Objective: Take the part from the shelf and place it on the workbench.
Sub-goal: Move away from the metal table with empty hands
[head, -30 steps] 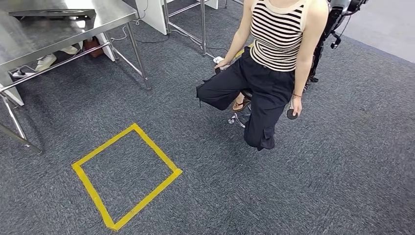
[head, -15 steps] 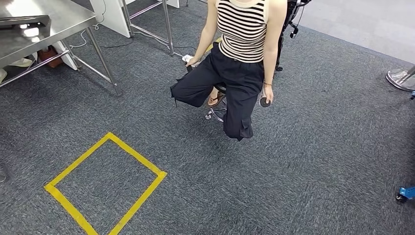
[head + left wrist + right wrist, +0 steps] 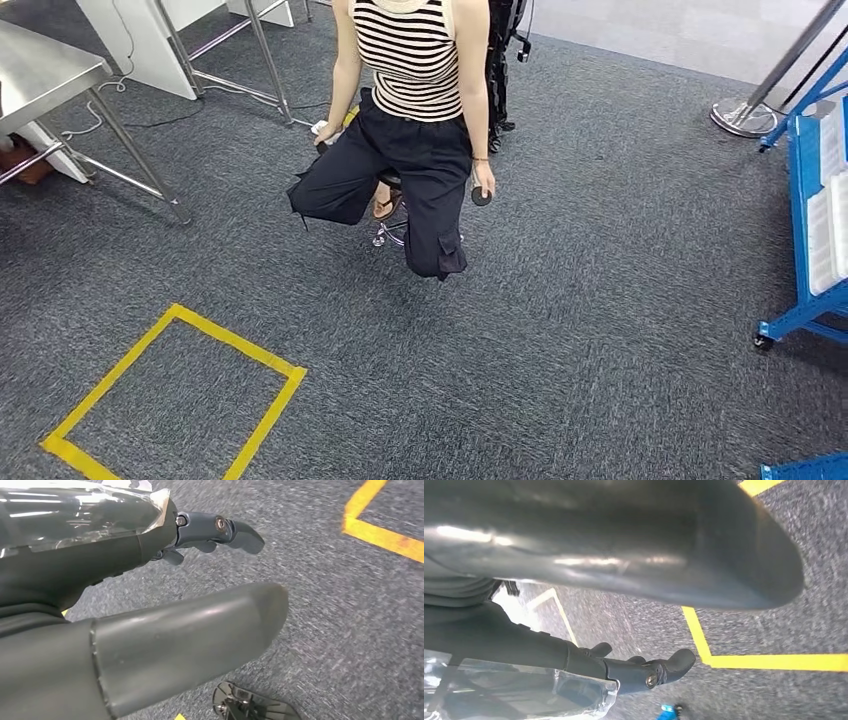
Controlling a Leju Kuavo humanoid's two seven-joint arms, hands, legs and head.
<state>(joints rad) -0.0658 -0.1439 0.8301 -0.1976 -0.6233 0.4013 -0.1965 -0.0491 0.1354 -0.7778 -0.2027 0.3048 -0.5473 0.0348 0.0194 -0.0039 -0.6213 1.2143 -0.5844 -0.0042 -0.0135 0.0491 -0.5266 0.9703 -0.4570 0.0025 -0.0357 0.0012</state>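
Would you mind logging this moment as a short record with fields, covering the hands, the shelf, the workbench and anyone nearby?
left hand: holds nothing, fingers apart, hanging over grey carpet
right hand: holds nothing, hanging over carpet beside yellow tape
shelf: blue rack at the right edge, white trays on it
workbench: steel table at upper left
person: seated on a stool, striped top, a small dark object in one hand
floor mark: yellow tape square at lower left
part: not yet picked up

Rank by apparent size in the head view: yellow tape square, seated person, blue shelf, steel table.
1. Seated person, largest.
2. Yellow tape square, cut by the frame edge.
3. Steel table and blue shelf: both cropped at the edges and look alike, so not ranked.
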